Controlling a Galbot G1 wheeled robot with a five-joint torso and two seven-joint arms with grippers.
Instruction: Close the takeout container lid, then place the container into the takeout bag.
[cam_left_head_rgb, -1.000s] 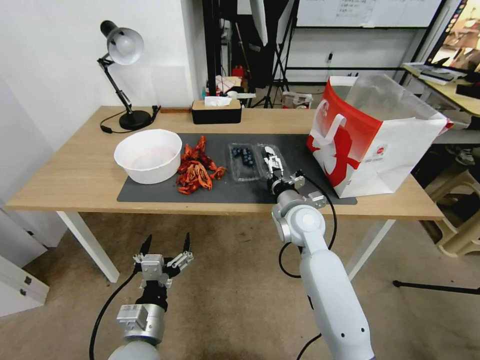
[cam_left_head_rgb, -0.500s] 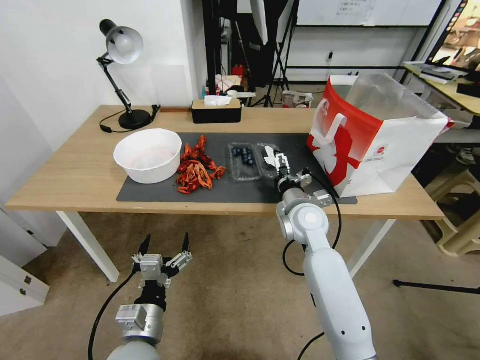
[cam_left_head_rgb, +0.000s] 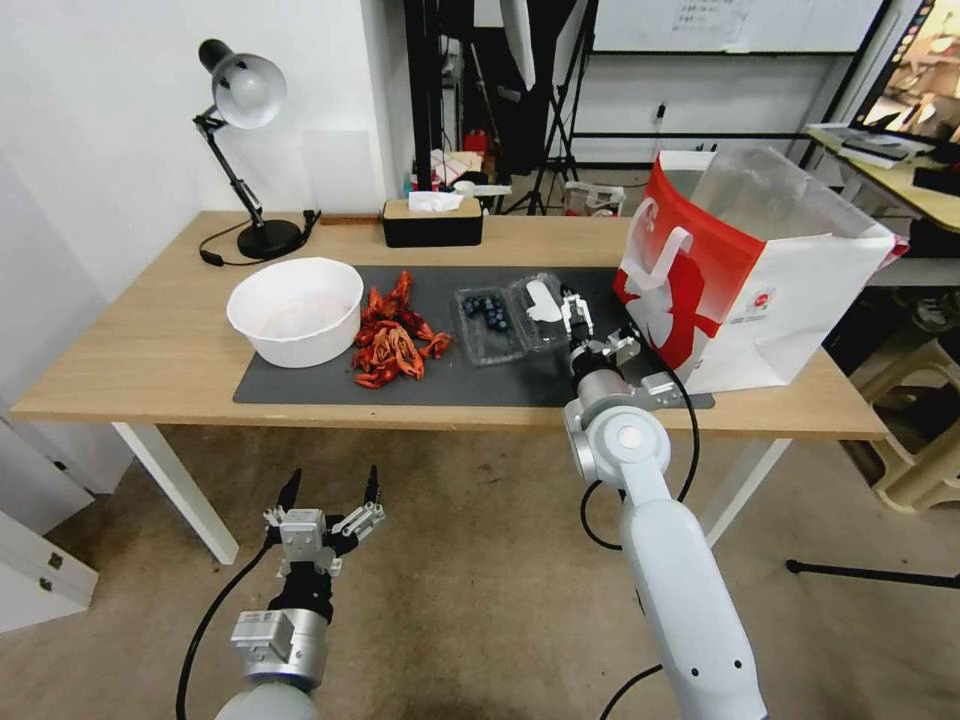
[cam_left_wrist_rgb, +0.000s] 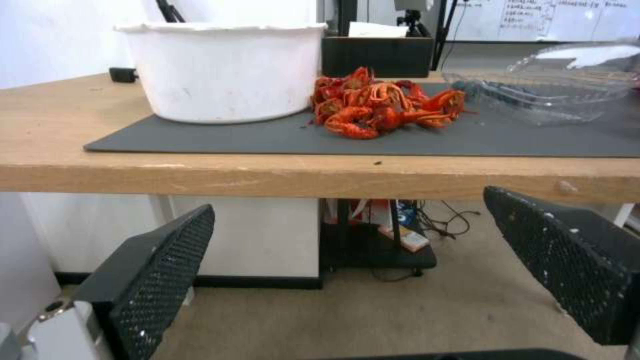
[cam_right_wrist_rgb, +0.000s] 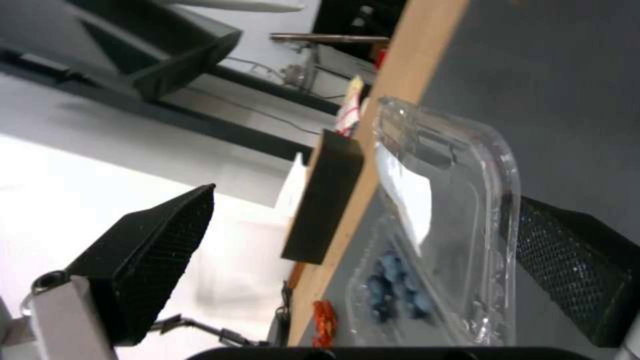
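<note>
Right fingers (cam_right_wrist_rgb: 140, 265): spread wide, one black mesh pad on each side of the lid's free edge; whether either pad touches the plastic cannot be told
Right gripper (cam_left_head_rgb: 577, 312): over the dark mat, at the lid's outer edge, on the side facing the bag
Lid (cam_left_head_rgb: 541, 305): clear plastic with a white sticker, raised at a tilt on its hinge, not shut
Container (cam_left_head_rgb: 489, 323): clear tray with dark blueberries, resting on the mat (cam_left_head_rgb: 300, 385) between the crayfish and the right gripper
Bag (cam_left_head_rgb: 745, 270): red and white, standing upright and open on the table's right end, just beside the right gripper, silvery lining showing
Left fingers (cam_left_wrist_rgb: 157, 270): spread wide, holding nothing
Left gripper (cam_left_head_rgb: 330, 500): parked low in front of the table, about level with its top, well apart from the container
Crayfish (cam_left_head_rgb: 392, 342): red heap on the mat, between the bowl and the container
Bowl (cam_left_head_rgb: 296, 310): big, white, round, on the mat's left end
Table (cam_left_head_rgb: 150, 350): light wood, with a desk lamp (cam_left_head_rgb: 243, 150) and a tissue box (cam_left_head_rgb: 432, 222) along the back
</note>
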